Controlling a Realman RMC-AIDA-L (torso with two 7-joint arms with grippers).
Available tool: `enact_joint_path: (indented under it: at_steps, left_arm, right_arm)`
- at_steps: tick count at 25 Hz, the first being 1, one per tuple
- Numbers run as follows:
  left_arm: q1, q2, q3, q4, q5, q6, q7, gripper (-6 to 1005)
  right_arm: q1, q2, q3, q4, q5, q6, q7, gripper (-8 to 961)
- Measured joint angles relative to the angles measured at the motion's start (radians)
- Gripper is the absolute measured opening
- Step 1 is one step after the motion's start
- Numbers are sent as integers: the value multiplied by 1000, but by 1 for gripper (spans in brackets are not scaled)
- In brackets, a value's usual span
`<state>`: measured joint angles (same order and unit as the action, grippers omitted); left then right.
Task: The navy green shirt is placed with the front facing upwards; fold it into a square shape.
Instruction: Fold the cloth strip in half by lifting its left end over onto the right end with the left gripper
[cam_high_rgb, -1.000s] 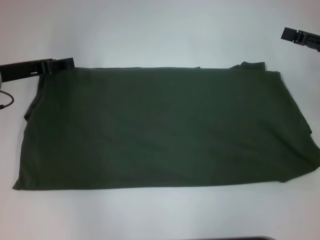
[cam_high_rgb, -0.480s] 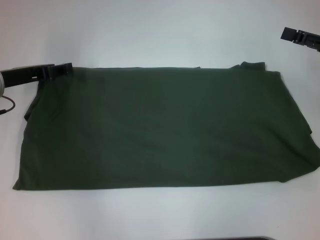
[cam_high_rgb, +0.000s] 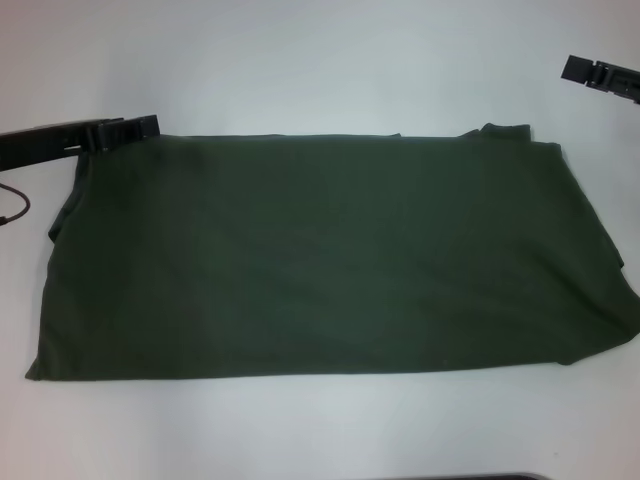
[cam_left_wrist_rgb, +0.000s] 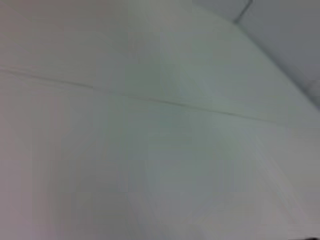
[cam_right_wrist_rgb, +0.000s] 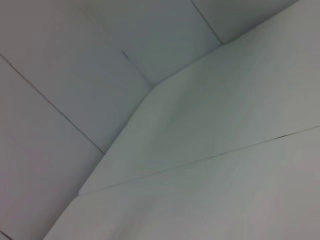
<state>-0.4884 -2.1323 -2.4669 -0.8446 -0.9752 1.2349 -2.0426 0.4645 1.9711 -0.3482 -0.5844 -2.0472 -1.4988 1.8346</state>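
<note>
Since the earlier frames, only the left gripper (cam_high_rgb: 140, 127) changes position: its tip moves slightly outward along the far left corner of the cloth, then returns inward and now sits a little farther toward the shirt than at the start, while the navy green shirt (cam_high_rgb: 330, 255) and the right gripper (cam_high_rgb: 598, 74) hold the same places. In the head view the shirt lies flat on the white table (cam_high_rgb: 320, 60), folded into a wide band with plain fabric facing up; no lettering or neck label shows. Its long axis runs left to right across the view. The far edge is straight, the near edge is straight with a slight upward slant toward the right, and the right end bulges outward, with a small bump of cloth at the far right corner. The left end tapers inward toward the far left corner. The left gripper lies low at that far left corner, its tip touching or just overlapping the cloth edge; it is not clenched on the fabric, but how far its jaws are open cannot be told. The right gripper sits at the far right edge of the view, well apart from the shirt, and its jaw state also cannot be told. A thin cable (cam_high_rgb: 14, 207) loops at the left edge beside the shirt. Both wrist views show only pale flat surfaces with seam lines.
</note>
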Motion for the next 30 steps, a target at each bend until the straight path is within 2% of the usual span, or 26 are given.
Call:
enact_joint_path:
  at_steps: [7,15,20,30]
  left_arm:
    - [50,45,-1,-39,-11,218,-25,553]
    - [111,81,-1,-31,-5,243,-34,553]
    - [132,89,-1,-27,10,238,-35,553]
    - [131,86,5,-17,49,216,-35,553]
  right_arm:
    - [-5,0,5,0,-1,0,0,925]
    - [-6,0,2,0,0,0,0,925]
    - [-6,2,0,0,0,1,0,925]
    - [-6,5,0,0,-1,6,0,925]
